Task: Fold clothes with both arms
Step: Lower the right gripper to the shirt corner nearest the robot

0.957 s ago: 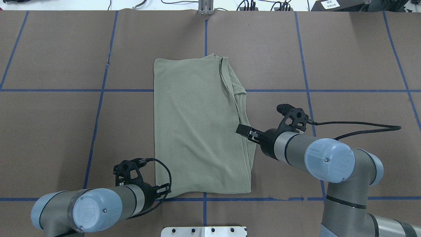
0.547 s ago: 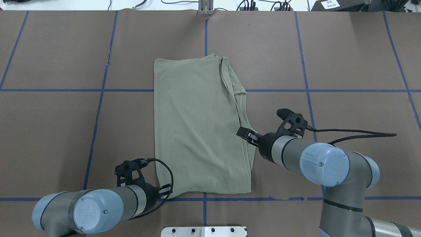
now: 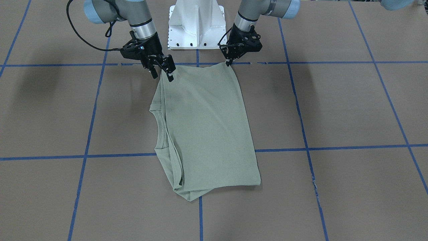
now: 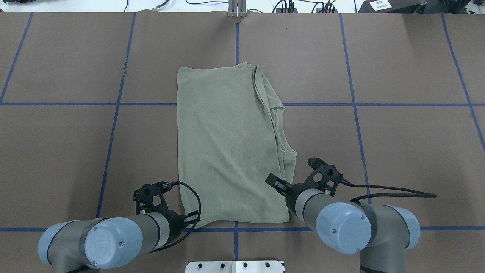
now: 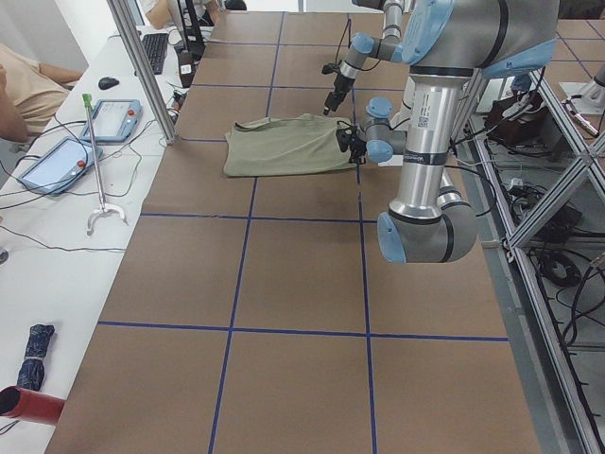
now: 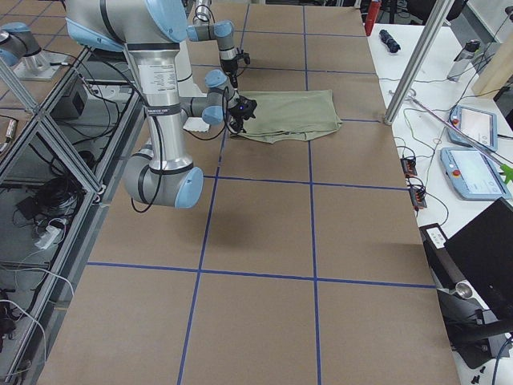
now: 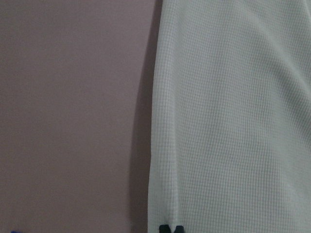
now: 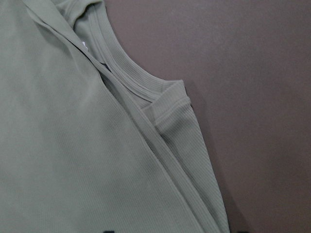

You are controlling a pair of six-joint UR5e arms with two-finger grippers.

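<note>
Left gripper [image 4: 192,219] pinched shut on the shirt's [image 4: 227,144] near corner, right gripper [image 3: 163,71] spread wide above the other near corner.

Shirt lies flat mid-table [image 4: 75,151] as a long rectangle, sleeves tucked in and collar [image 8: 127,73] opening toward the robot's right. Its near edge sits just past the blue tape line [image 4: 333,229]. The left wrist view shows the tips closed on the hem, so that side looks anchored. The right jaws straddle the stacked right-hand edge without touching cloth, so there is no grasp there yet. Both claws are likely placed at the near corners so the edge can lift as one and fold over toward the far end. The right claw needs to drop and close on every layer, or the lower ones may stay behind.
</note>
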